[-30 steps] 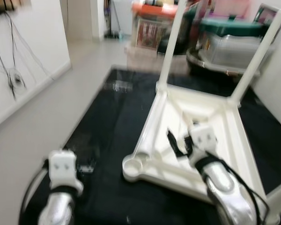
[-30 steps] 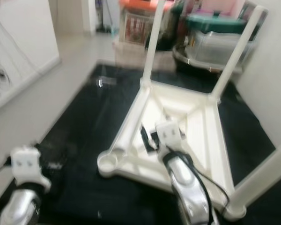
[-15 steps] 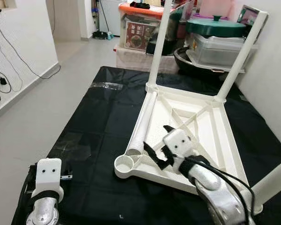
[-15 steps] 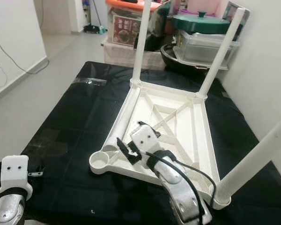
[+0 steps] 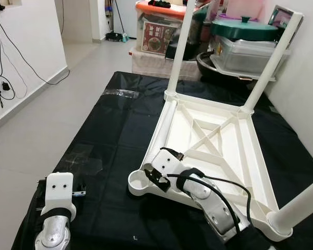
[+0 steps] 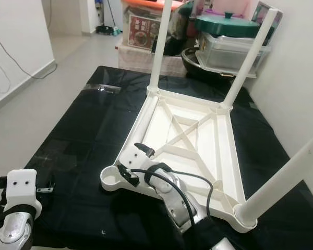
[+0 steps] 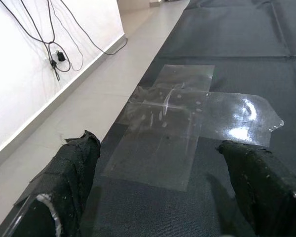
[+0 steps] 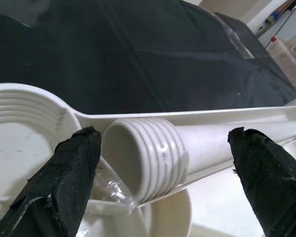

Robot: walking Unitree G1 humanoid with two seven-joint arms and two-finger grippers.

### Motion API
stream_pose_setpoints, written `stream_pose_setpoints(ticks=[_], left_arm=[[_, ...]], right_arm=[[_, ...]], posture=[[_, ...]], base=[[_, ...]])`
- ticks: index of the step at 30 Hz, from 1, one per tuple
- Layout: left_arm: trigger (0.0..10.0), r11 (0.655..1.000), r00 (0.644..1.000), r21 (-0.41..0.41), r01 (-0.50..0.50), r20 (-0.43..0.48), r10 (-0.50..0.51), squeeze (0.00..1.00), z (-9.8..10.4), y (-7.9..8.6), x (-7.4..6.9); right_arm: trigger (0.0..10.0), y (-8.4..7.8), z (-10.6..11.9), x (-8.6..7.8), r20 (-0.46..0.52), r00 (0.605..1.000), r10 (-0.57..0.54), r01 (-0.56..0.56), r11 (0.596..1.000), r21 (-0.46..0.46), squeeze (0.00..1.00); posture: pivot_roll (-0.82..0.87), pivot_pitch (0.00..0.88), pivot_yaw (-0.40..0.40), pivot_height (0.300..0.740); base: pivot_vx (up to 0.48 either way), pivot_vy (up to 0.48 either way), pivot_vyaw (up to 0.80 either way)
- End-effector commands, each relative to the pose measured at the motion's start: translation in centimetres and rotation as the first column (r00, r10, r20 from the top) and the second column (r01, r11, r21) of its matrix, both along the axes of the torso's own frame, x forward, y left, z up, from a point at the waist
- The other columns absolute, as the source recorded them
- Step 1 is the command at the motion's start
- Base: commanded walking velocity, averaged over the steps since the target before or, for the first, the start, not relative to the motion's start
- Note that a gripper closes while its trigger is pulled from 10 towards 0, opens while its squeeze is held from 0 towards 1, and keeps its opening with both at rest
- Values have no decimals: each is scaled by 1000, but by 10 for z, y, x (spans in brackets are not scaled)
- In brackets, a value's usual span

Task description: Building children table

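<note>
A white children's table [image 5: 258, 156] lies upside down on a black mat [image 5: 115, 125]. Three legs stand up from its corners. A loose leg [image 5: 163, 130] lies inside along the left rim, its threaded end [image 8: 153, 153] beside the empty corner socket [image 5: 141, 182]. My right gripper [image 5: 155, 167] is open, one finger on each side of that threaded end, not touching it. My left gripper [image 7: 163, 192] hangs open low over the mat's near-left corner, above a patch of clear tape [image 7: 182, 128].
Storage boxes [image 5: 164, 26] and a green-lidded pot [image 5: 243, 28] crowd the far end of the mat. A white wall [image 5: 308, 94] runs close on the right. Bare floor [image 5: 36, 125] lies to the left, with cables [image 5: 2, 78] along the left wall.
My right gripper has swung left and down from the middle of the table's underside to the loose leg's threaded end. The view has steadied from a blur. My left arm has hardly moved.
</note>
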State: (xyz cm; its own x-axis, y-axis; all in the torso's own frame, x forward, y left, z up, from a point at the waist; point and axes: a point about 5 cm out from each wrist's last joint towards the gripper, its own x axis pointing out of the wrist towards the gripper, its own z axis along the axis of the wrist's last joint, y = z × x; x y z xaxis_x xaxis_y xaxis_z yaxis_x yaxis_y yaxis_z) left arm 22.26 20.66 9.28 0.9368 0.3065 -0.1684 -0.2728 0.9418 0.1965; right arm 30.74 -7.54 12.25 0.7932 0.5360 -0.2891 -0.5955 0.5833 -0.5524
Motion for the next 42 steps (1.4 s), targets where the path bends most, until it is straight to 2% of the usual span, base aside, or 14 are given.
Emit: stream_pose_setpoints(ticks=[1,5,7,18,20,22,24,25,26,27,28,29,33,42], left_arm=[[10000,1000,1000,3,-1,-6,1,0,0,-2,1],[10000,1000,1000,2,1,-6,-1,0,0,-2,1],[10000,1000,1000,3,8,-7,-8,0,0,-3,1],[10000,1000,1000,4,12,-7,-12,0,0,-5,0],[10000,1000,1000,4,6,-7,-6,0,0,-4,0],[10000,1000,1000,4,6,-7,-6,0,0,-4,0],[10000,1000,1000,2,5,-8,-5,0,0,-5,-1],[10000,1000,1000,1,6,-10,-6,0,0,-5,-1],[10000,1000,1000,1,6,-10,-6,0,0,-5,-1],[10000,1000,1000,-1,9,-13,-9,0,-1,-6,-1],[10000,1000,1000,-1,9,-13,-9,0,-1,-6,-1],[10000,1000,1000,-2,12,-16,-12,0,-2,-7,-2],[10000,1000,1000,-3,14,-18,-14,0,-3,-7,-2],[10000,1000,1000,-3,14,-20,-14,0,-3,-7,-2]], right_arm=[[10000,-5,-15,3,-23,999,-45,43,996,-77,0],[10000,-8,-15,8,-16,996,-87,86,993,-80,0],[10000,-13,-13,15,7,986,-164,164,982,-91,0],[10000,-21,-8,25,80,961,-263,271,956,-114,0],[10000,-38,9,35,174,903,-392,402,915,-25,0],[10000,-38,9,35,174,903,-392,402,915,-25,0],[10000,-56,25,39,226,836,-500,494,865,84,0],[9294,-61,29,40,234,819,-524,513,851,112,0],[9294,-61,29,40,234,819,-524,513,851,112,0],[4510,-65,31,39,228,806,-546,528,837,140,0],[4510,-65,31,39,228,806,-546,528,837,140,0],[0,-65,28,38,207,810,-549,525,836,161,0],[0,-55,16,30,141,841,-522,492,847,200,0],[0,-45,14,24,123,867,-483,444,860,252,0]], posture=[[190,0,-131,740],[188,0,-127,740],[186,0,-125,740],[187,0,-130,740],[187,0,-133,740],[187,0,-133,740],[178,0,-128,740],[178,0,-128,740],[178,0,-128,740],[174,0,-127,740],[174,0,-127,740],[173,0,-127,740],[180,0,-131,740],[181,0,-132,740]], base=[[0,0,0],[0,0,0],[0,0,0],[0,0,0],[0,0,0],[0,0,0],[0,0,0],[0,0,0],[0,0,0],[0,0,0],[0,0,0],[0,0,0],[0,0,0],[0,0,0]])
